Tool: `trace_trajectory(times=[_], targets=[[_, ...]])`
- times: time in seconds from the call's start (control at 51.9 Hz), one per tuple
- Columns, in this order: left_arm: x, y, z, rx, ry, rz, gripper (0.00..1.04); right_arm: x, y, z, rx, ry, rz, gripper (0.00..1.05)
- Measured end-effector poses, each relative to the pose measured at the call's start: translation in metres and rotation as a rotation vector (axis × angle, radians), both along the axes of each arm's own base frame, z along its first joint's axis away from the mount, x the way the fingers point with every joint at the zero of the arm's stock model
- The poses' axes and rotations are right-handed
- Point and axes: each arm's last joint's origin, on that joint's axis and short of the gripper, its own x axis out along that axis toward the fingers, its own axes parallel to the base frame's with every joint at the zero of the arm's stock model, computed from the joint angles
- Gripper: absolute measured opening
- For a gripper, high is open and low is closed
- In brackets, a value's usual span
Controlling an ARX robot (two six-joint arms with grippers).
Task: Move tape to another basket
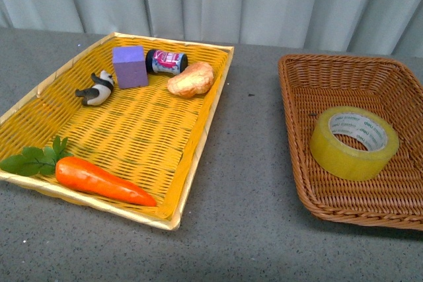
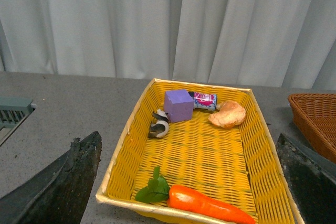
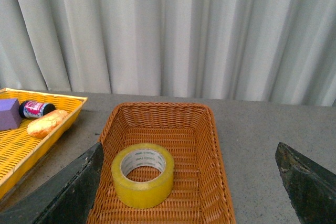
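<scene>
Tape roll lies flat in the brown wicker basket, both grippers wide open and empty.

The packing tape (image 1: 355, 142) rests on its side on the floor of the brown wicker basket (image 1: 296, 80), close to the basket's left wall, core hole facing up. The yellow woven tray (image 1: 198, 156), well apart to the left, holds a carrot (image 1: 102, 180), a panda figure (image 1: 97, 88), a purple block (image 1: 129, 66), a small can (image 1: 166, 61) and a bread roll (image 1: 192, 79). The right gripper (image 3: 189, 182) is held level, short of the basket, with its jaws spread wide, holding nothing; the left gripper (image 2: 184, 182) is held likewise short of the tray. The roll looks light and stiff, its outer film probably smooth and a little slippery. A sound hold would likely be one finger down the cardboard core and one outside the wall, or a pinch across the whole ring.
</scene>
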Motion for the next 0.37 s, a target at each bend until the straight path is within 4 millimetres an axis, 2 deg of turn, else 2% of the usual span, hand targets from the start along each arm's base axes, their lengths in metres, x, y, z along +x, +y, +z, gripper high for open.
trace_trajectory(times=[0.366], targets=[[0.0, 0.0, 0.0, 0.0, 0.0, 0.0, 0.98, 0.0, 0.0, 0.0, 0.0, 0.0, 0.0, 0.96]])
